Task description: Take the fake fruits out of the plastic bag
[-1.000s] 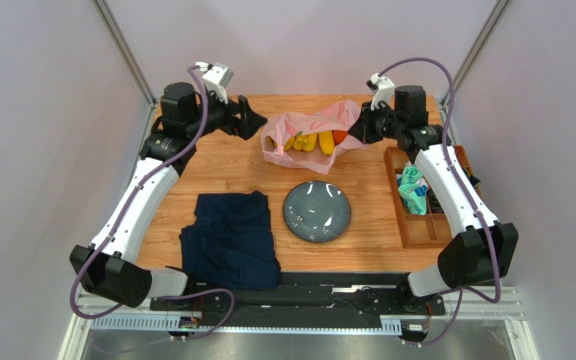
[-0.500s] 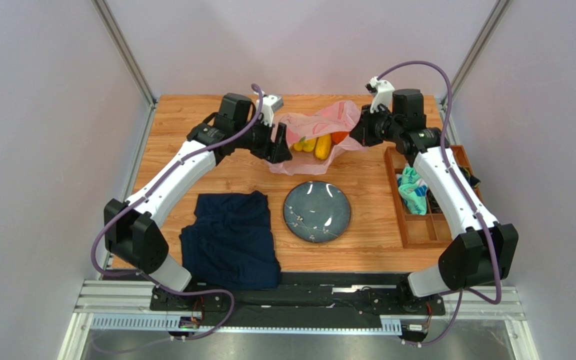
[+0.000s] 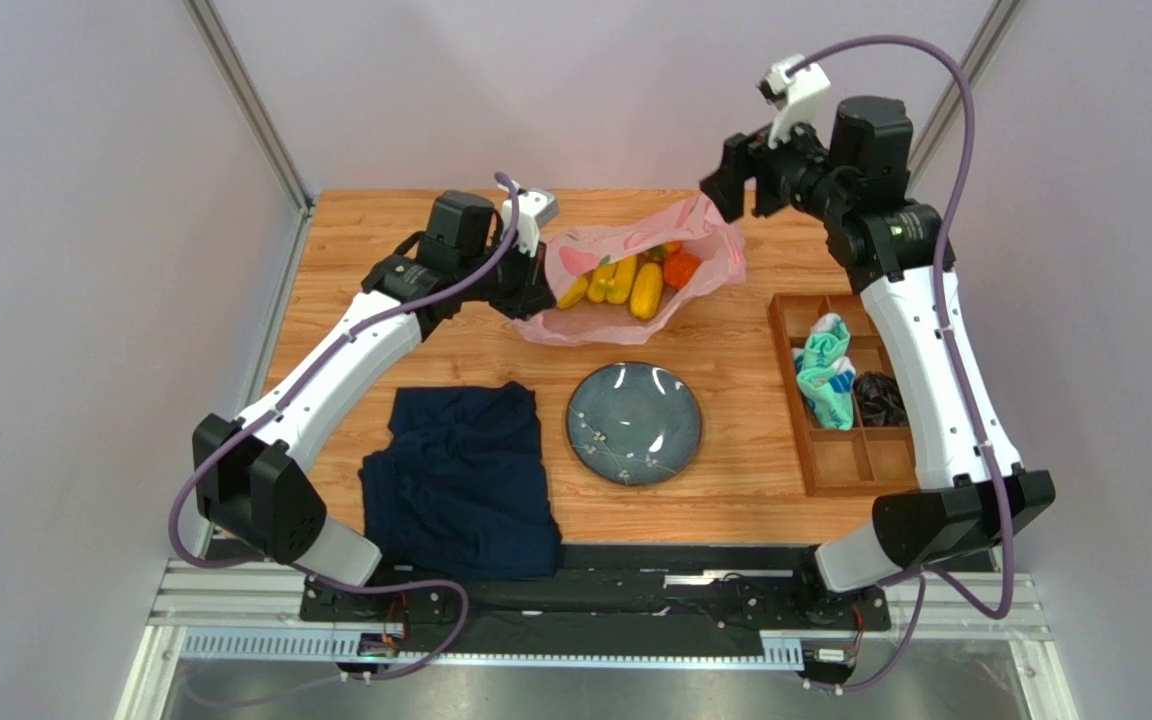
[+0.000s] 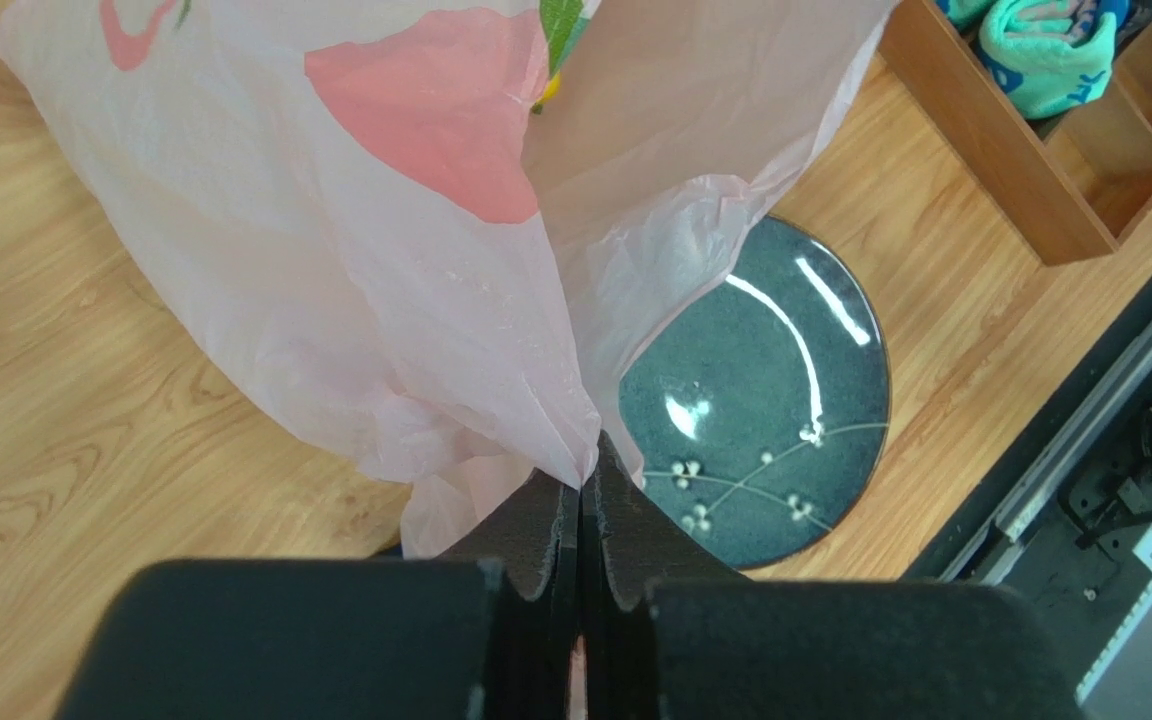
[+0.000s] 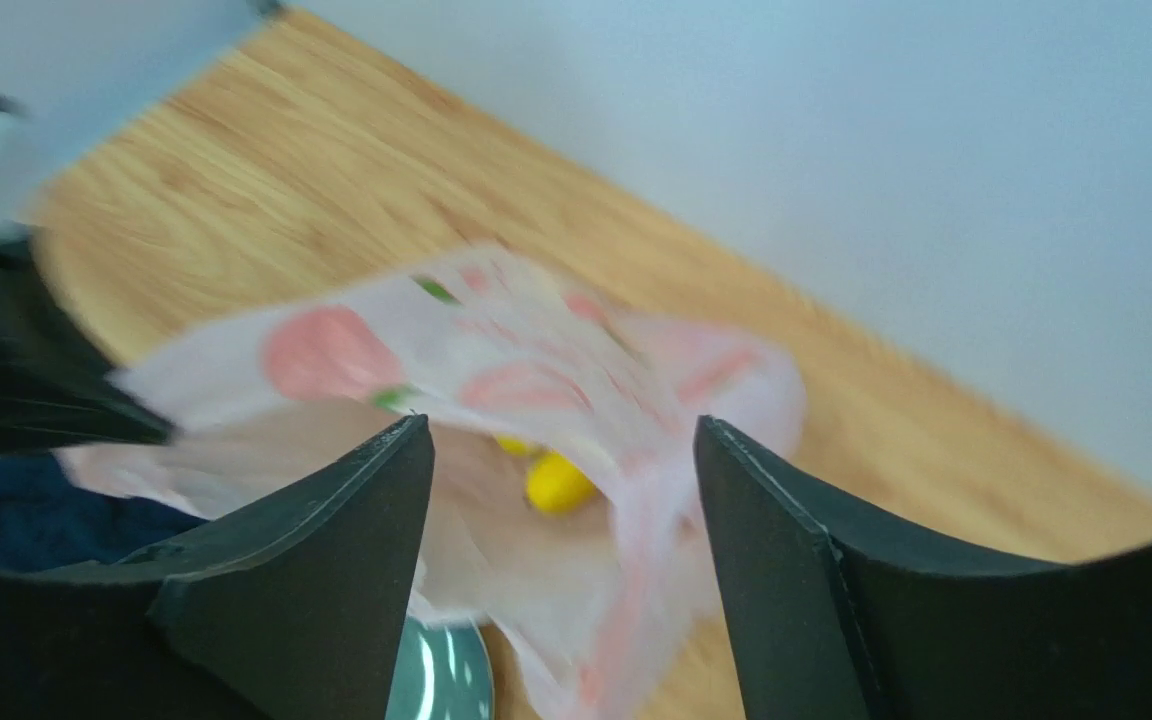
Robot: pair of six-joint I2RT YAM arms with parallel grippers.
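Observation:
The pink plastic bag (image 3: 615, 248) lies at the back middle of the table with its mouth gaping. Inside it show yellow fake fruits (image 3: 624, 284) and an orange-red one (image 3: 680, 270). My left gripper (image 3: 537, 300) is shut on the bag's left edge; in the left wrist view the film (image 4: 432, 225) is pinched between the closed pads of the left gripper (image 4: 590, 468). My right gripper (image 3: 720, 177) hangs open above the bag's right corner, holding nothing. In the blurred right wrist view the bag (image 5: 537, 375) and a yellow fruit (image 5: 555, 483) lie below the open right gripper (image 5: 564, 431).
A dark grey plate (image 3: 633, 425) sits in front of the bag. A dark navy folded cloth (image 3: 462, 477) lies at the front left. A wooden compartment tray (image 3: 815, 450) with teal cloth (image 3: 826, 375) stands along the right edge.
My left arm moved down and shut on the bag's left edge. My right gripper let go of the bag's right side, opened and rose up and back.

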